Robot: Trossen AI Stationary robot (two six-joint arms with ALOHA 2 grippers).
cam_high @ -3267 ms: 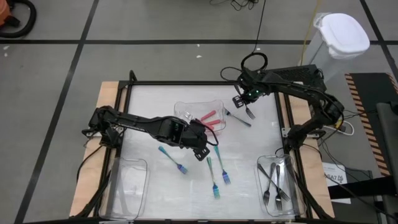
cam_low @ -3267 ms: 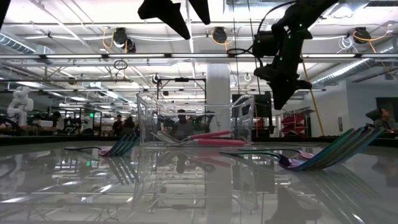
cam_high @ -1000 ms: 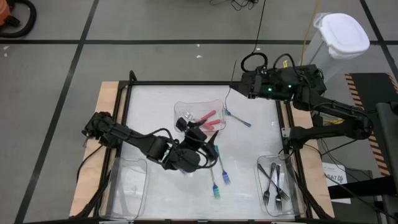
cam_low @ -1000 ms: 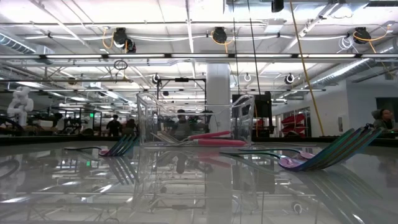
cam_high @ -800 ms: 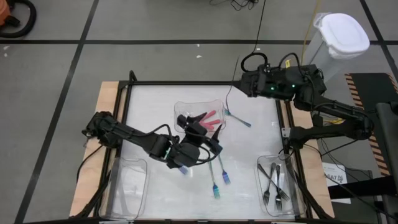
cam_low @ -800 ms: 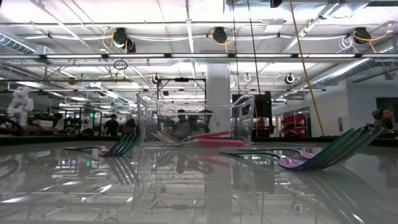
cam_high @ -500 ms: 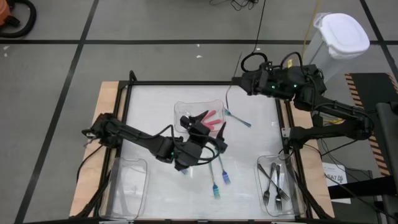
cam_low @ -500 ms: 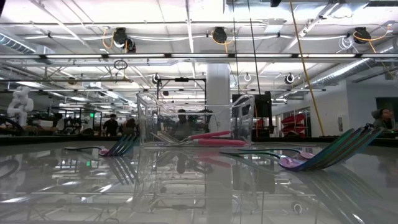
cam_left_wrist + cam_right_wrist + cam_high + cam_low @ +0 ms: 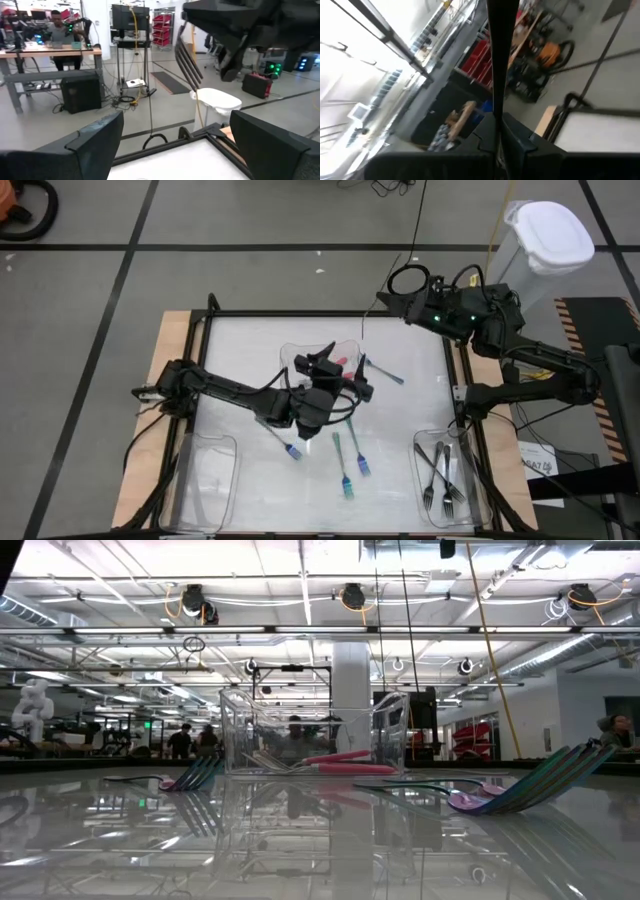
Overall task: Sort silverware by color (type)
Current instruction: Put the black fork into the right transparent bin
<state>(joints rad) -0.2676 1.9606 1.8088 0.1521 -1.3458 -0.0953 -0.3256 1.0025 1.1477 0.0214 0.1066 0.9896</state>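
My left gripper [image 9: 338, 372] hangs open above the clear centre tray [image 9: 300, 352], which holds pink-handled forks [image 9: 340, 363]; its fingers [image 9: 95, 142] stand wide apart with nothing between them. My right gripper [image 9: 385, 298] is raised over the far right corner, shut on a dark grey fork [image 9: 368, 322]. One teal-handled fork [image 9: 382, 370] lies right of the tray. Others [image 9: 348, 465] [image 9: 288, 446] lie nearer the front edge. Several dark forks [image 9: 443, 475] rest in the near-right tray. My right gripper pinches the dark fork's handle [image 9: 497, 117] between its two fingers, which come level from the table's right side. The fork juts out past the fingertips with its tines [image 9: 187, 57] free. It is lifted clear of the table.
An empty clear tray [image 9: 210, 480] stands at the near left corner. A black frame [image 9: 300, 313] borders the table. A white lidded bin [image 9: 548, 238] stands on the floor beyond the far right corner. Bare table lies left of the centre tray.
My left gripper has swung from above the teal forks toward the far edge, rolling as it went, and now hangs over the centre tray. This uncovered the teal fork at the near left. My right gripper has risen high and turned level with the dark fork.
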